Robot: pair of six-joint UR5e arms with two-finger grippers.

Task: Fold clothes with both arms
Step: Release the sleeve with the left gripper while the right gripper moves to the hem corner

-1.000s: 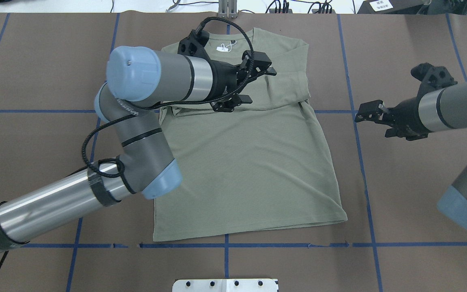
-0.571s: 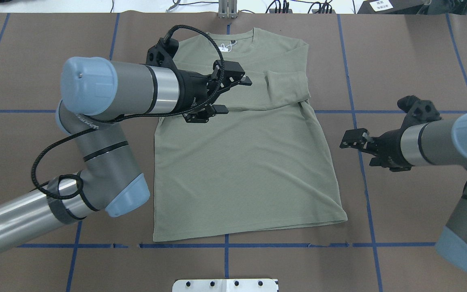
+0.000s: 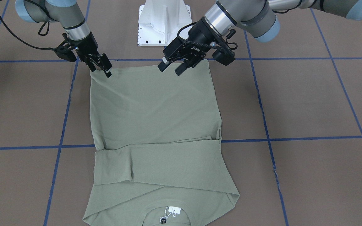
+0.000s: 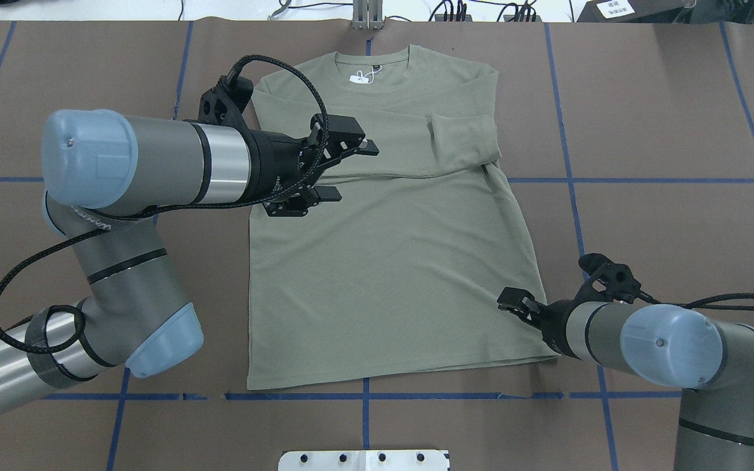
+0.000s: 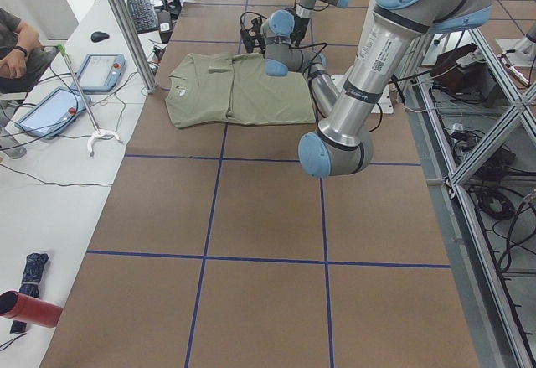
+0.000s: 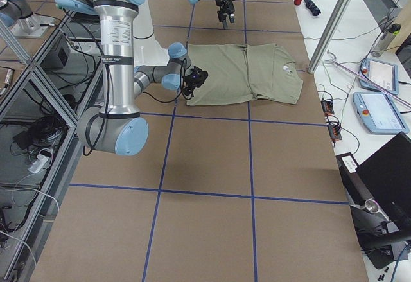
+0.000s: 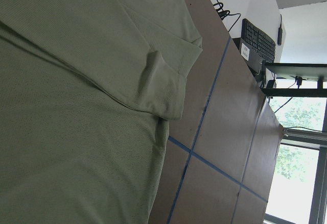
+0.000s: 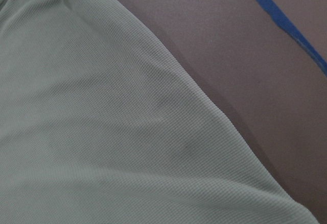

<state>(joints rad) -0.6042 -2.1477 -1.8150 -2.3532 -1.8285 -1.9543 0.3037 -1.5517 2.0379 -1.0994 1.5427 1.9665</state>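
Shirt: olive fine-knit cloth, flat on the brown table, both sleeves folded straight across the chest, hem square. Left gripper: jaws wide and empty, above the sleeve fold. Right gripper: low at the shirt's side edge near the hem; its jaws are wide open.

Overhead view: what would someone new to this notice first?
A green shirt lies flat at the centre, sleeves folded across its chest. The left hand hovers open above the shirt's left half, while the right hand sits low at the near right hem corner.
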